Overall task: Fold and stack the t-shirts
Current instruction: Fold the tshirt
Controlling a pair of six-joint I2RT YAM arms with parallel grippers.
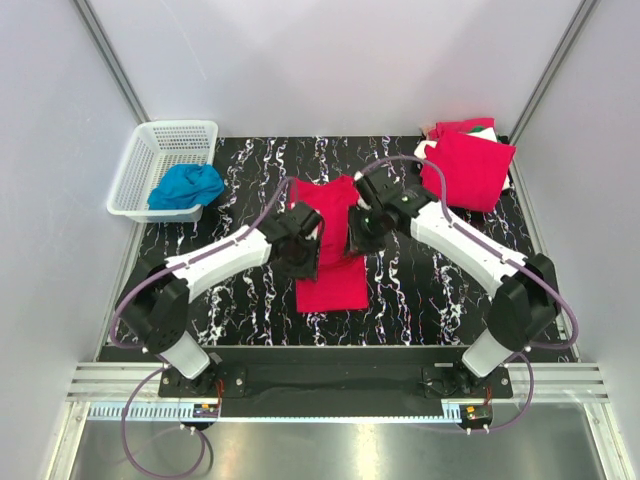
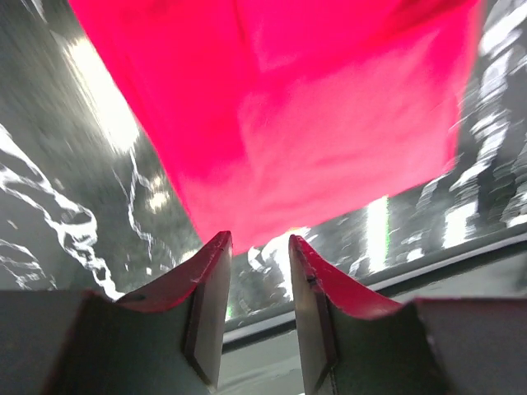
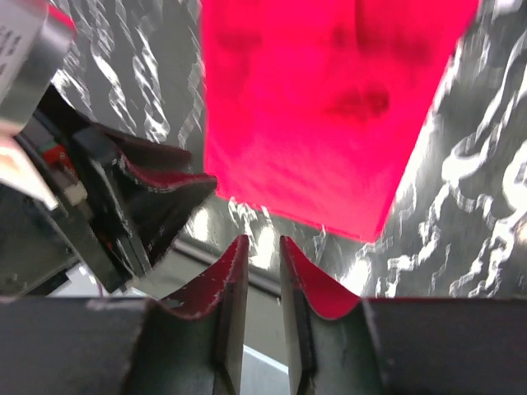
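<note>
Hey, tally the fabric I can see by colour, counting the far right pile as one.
Red: 2, centre t-shirt and far-right pile
Blue: 1, cloth in the white basket
Total: 3

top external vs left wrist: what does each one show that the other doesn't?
Only top external: a white plastic lattice basket holding a crumpled blue cloth, a stack of folded red t-shirts at the far right, and the right arm. Only left wrist: the left jaws up close, standing apart with nothing between them. Both: the flat red t-shirt at the centre on the black white-veined tabletop.
</note>
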